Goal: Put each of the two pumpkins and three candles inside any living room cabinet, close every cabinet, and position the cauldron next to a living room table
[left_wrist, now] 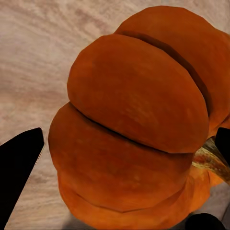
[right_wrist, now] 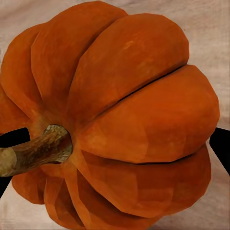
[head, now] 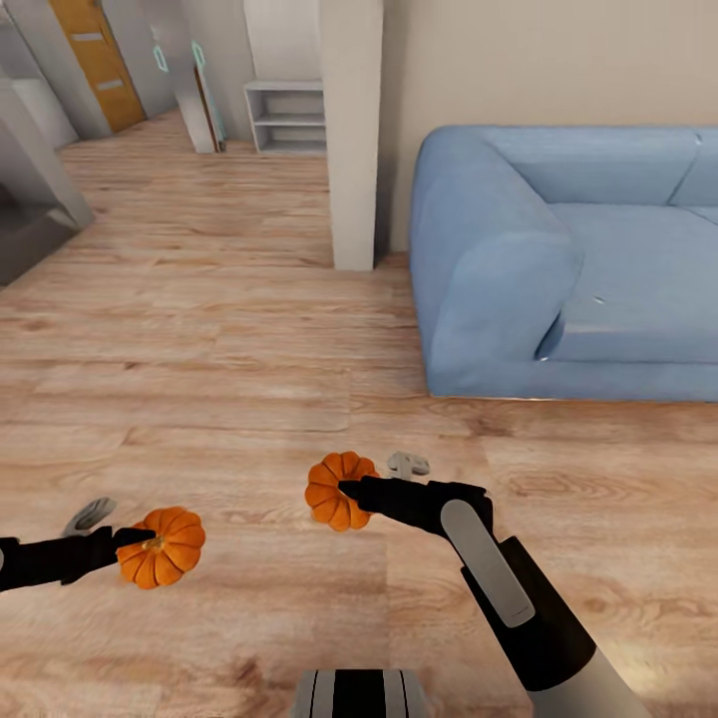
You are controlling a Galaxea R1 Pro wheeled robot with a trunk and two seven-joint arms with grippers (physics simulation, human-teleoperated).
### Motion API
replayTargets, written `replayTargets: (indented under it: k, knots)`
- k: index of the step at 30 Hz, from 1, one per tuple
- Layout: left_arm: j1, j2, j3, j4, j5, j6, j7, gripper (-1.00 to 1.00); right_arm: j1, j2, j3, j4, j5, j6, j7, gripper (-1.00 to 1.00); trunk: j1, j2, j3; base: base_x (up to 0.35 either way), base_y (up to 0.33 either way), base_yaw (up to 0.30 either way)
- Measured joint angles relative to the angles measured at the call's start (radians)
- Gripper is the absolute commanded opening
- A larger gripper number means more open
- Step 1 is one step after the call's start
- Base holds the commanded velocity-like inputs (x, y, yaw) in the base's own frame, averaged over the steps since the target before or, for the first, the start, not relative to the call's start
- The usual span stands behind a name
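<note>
Orange, ribbed and rounded, two small pumpkins hang above the pale wood-plank floor, both well in front of the blue fabric sofa. Left hand is clamped on one pumpkin, its stem pointing into the hand; right hand is clamped on the other pumpkin, its woody brown stem lying sideways.

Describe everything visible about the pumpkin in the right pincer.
The pumpkin is small, round and bright orange with deep ribs and a matte skin. Its short brown woody stem points sideways, so it is tipped over. The right pincer holds it above the wood floor, black fingers on opposite sides.
</note>
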Motion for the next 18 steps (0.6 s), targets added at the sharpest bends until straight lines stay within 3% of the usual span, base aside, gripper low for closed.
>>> replayTargets:
  k: [5,12,18]
  knots:
    - [0.0,0.002,0.004,0.0,0.001,0.027,0.001,-1.0,0.0,0.001,0.001,0.0,0.0,0.0,0.0,-1.0,-0.002,0.001,0.014,-0.002,0.001,0.244]
    - [0.0,0.009,0.037,0.0,-0.014,0.058,0.002,-1.0,0.0,0.001,0.002,0.001,-0.006,0.0,0.0,-1.0,-0.005,0.003,0.034,0.0,0.0,0.242]
    - [0.001,0.071,0.04,0.005,-0.02,0.066,0.002,-1.0,0.0,0.001,0.003,0.007,-0.011,0.001,0.001,-1.0,-0.008,0.004,0.051,0.0,0.0,0.239]
